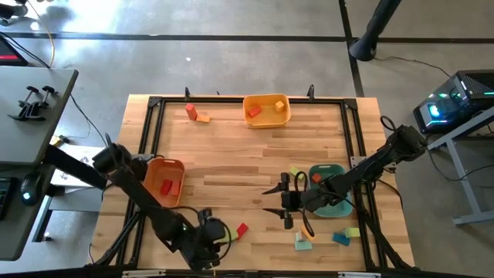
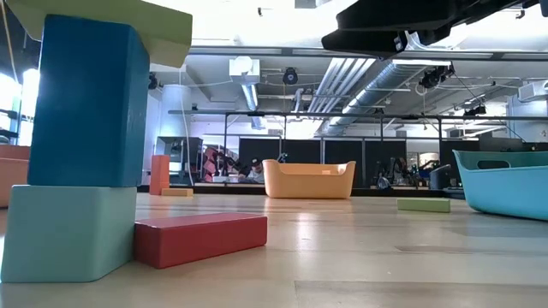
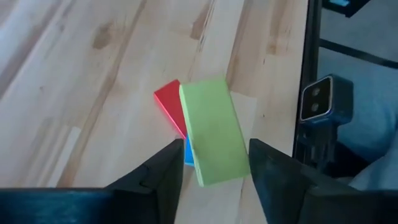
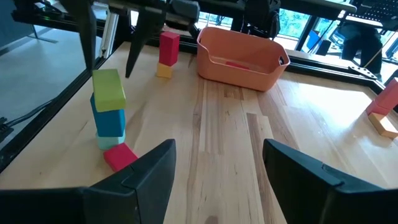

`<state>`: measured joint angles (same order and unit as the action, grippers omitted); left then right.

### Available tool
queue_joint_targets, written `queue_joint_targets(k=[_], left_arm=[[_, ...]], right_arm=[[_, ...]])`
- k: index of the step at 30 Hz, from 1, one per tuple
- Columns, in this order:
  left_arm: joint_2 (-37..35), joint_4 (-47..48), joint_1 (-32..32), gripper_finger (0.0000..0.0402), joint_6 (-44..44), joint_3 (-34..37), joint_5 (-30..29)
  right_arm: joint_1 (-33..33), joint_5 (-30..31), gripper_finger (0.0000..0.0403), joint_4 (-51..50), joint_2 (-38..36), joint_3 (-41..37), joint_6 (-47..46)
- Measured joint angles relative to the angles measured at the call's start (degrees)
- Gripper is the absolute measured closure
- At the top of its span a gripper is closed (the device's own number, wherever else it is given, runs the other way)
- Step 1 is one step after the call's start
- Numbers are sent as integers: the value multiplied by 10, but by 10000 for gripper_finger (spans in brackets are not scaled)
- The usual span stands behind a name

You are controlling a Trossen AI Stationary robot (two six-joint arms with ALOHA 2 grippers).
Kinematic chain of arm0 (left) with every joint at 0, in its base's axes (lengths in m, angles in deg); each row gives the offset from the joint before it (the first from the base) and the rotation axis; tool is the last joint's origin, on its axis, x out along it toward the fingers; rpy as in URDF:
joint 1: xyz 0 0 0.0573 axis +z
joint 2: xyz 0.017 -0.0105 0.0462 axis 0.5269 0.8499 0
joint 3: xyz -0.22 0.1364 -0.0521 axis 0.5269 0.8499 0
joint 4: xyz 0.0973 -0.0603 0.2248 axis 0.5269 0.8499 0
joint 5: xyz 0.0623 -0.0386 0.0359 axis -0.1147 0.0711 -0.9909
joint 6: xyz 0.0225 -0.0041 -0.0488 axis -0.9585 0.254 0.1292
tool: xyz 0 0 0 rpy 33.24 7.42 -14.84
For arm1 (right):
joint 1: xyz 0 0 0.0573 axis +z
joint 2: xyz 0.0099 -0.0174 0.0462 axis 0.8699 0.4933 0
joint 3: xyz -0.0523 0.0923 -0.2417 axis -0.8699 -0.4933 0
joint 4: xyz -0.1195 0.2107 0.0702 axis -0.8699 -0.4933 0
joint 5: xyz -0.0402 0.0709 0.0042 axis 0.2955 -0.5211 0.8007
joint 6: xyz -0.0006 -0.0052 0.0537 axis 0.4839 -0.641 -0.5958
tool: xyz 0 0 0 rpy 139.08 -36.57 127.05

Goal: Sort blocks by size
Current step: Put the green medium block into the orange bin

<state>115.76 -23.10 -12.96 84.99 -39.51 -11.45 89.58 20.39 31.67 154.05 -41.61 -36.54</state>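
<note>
Stacked blocks (image 2: 81,145) — green (image 3: 214,129) on top, left end effector (image 3: 214,177) astride it

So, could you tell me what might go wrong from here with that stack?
1. The green block sits skewed on a narrow tower of a blue block and a pale teal block. The left gripper is right at it, so a slightly off-centre contact may topple everything.
2. The tower stands near the table edge, so falling blocks might roll off.
3. A red block lies at its foot and could get knocked away.
</note>
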Motion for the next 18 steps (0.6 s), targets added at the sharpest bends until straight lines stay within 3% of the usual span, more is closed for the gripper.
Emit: queue_joint_targets(k=[5,9,18], left_arm=[[-6,6,0,273,-6,0,-10],[-6,5,0,276,-8,0,-10],[-1,4,0,184,-9,0,-8]], right_arm=[[0,0,164,0,0,0,0],[0,0,164,0,0,0,0],[0,0,164,-1,0,0,0]])
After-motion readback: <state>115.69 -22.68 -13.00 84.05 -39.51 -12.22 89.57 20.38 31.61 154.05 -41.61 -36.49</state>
